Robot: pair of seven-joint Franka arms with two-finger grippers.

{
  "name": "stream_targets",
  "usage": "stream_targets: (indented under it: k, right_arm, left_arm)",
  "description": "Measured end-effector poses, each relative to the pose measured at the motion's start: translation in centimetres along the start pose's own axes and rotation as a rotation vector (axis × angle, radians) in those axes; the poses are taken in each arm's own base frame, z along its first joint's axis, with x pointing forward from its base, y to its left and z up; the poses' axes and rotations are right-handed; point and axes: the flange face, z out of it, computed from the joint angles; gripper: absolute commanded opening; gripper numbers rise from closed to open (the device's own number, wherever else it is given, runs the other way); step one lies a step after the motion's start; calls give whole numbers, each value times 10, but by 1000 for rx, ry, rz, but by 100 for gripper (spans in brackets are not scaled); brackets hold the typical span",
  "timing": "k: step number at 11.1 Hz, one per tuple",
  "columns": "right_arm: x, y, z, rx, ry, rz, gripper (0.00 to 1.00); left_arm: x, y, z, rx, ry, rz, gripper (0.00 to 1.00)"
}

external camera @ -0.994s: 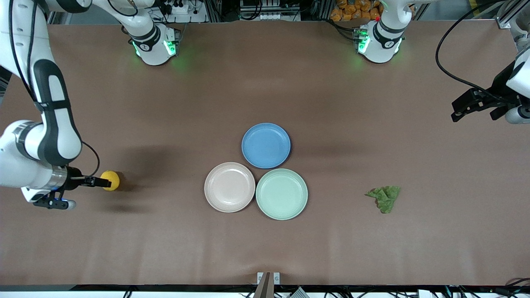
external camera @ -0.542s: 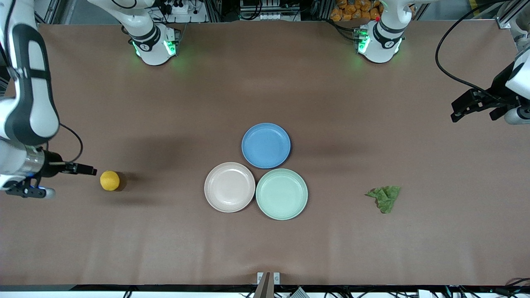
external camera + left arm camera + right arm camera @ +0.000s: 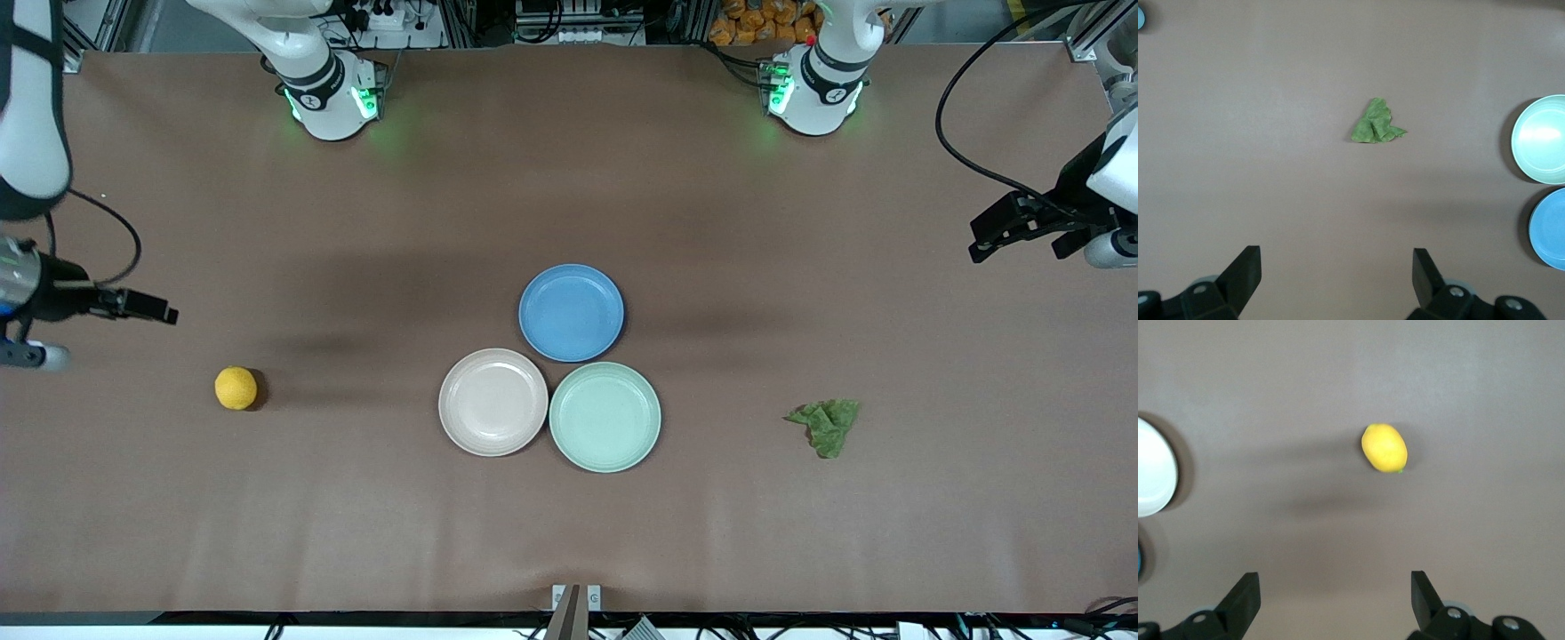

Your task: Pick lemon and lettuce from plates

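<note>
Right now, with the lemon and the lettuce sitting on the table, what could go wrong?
The lemon is round and lies on the bare table, not on a plate, so a bump might roll it toward the right arm's end. The lettuce is thin and crumpled, so it could slip from a grasp. Both the right end effector and the left end effector are open, holding nothing, away from both.

On the brown surface the lemon lies toward the right arm's end, the lettuce toward the left arm's, with the blue plate, beige-pink plate and mint-green plate clustered between them.
</note>
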Motion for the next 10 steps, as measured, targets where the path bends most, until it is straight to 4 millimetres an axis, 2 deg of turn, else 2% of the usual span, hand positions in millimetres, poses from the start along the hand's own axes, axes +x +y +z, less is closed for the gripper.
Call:
stream_targets:
  k: [3,6,10]
  right_arm:
    - [-33,-13,-32,-13,-32,42,100]
    - [-58,-25,-63,-27,-33,47,100]
    - [-75,-40,-103,-36,-17,21,100]
  left_arm:
    - [0,0,0,-2,0,0,100]
    - [2,1,7,-1,-15,0,100]
    - [3,2,9,-2,-19,2,100]
